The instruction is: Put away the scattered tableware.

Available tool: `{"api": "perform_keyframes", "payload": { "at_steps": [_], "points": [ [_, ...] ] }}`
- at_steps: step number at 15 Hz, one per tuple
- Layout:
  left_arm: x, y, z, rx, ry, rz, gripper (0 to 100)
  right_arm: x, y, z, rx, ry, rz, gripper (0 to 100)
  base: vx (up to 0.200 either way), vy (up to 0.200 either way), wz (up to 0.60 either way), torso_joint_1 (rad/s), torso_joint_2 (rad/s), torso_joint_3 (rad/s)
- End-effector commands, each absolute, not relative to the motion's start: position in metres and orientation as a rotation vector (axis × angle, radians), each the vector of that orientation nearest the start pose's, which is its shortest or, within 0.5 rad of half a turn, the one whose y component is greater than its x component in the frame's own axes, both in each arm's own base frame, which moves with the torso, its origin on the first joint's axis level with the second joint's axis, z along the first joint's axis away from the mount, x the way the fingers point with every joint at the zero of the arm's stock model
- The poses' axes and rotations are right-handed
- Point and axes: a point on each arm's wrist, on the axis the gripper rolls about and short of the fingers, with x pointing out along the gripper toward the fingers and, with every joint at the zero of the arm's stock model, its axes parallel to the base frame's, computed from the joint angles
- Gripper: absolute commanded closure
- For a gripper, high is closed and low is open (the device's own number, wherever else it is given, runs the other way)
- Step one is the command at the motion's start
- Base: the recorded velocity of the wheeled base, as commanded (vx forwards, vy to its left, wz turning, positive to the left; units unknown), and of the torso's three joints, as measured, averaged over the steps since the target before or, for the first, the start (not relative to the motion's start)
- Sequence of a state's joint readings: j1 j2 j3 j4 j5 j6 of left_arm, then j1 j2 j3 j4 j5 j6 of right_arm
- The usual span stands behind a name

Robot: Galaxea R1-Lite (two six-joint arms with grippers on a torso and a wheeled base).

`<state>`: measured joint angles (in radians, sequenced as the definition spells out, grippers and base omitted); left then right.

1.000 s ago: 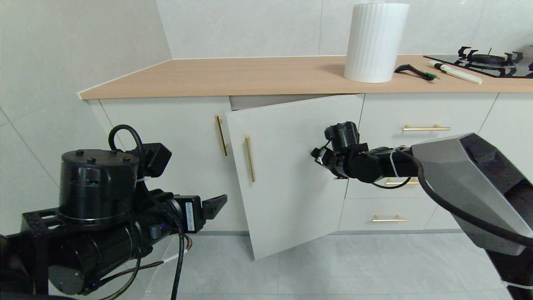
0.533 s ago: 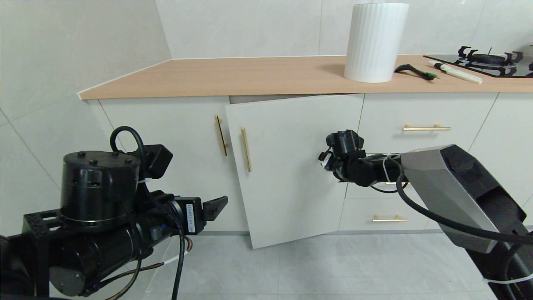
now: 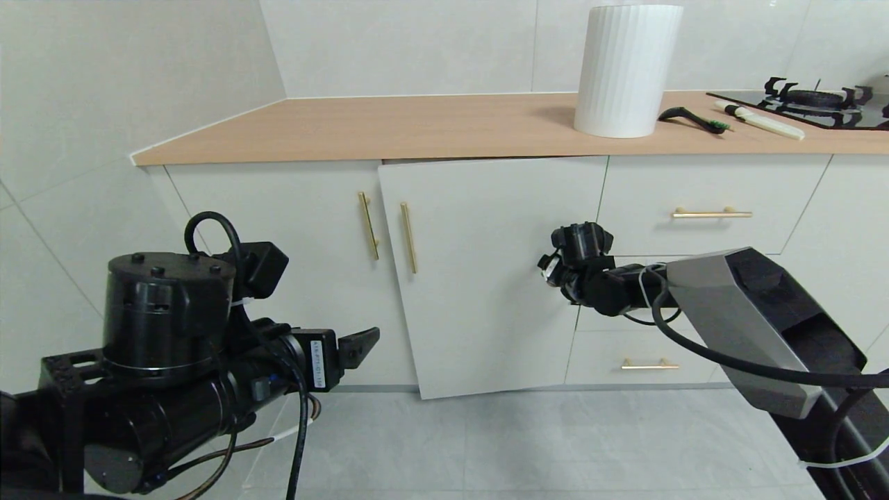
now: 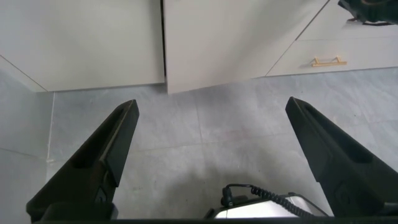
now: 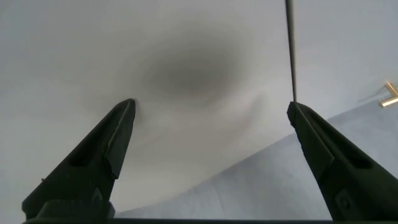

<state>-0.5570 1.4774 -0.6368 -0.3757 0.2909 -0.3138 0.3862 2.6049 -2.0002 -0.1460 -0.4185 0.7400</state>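
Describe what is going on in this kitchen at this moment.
The right gripper, open, is up against the cabinet door, which has swung from well ajar to almost shut over the last second. The left gripper hangs open and empty, well above the floor. A white canister and a black utensil sit on the counter.

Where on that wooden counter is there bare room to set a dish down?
The long stretch of countertop from the wall corner to the white ribbed container is bare. Beyond it is crowded: a black-handled utensil, a white utensil, then the stove.
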Motion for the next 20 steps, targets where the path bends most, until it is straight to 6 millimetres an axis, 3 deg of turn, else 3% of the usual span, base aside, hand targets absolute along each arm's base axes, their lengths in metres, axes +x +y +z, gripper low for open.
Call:
{"api": "perform_keyframes", "payload": {
  "at_steps": [1,14,16,20],
  "points": [
    [0.204,-0.119,0.173,-0.115,0.463,-0.190,0,0.501,0.189,0.068,0.551,0.380,-0.191,0,0.000,0.000,0.00,0.000,0.00,0.000],
    [0.204,-0.120,0.172,-0.114,0.466,-0.191,0,0.513,0.174,0.055,0.529,0.334,-0.199,0,0.000,0.000,0.00,0.000,0.00,0.000],
    [0.205,-0.120,0.171,-0.114,0.469,-0.190,0,0.507,0.174,0.080,0.543,0.316,-0.181,0,0.000,0.000,0.00,0.000,0.00,0.000],
    [0.205,-0.120,0.172,-0.114,0.466,-0.193,0,0.459,0.182,0.119,0.549,0.421,-0.028,0,0.000,0.000,0.00,0.000,0.00,0.000]
  ]
}}
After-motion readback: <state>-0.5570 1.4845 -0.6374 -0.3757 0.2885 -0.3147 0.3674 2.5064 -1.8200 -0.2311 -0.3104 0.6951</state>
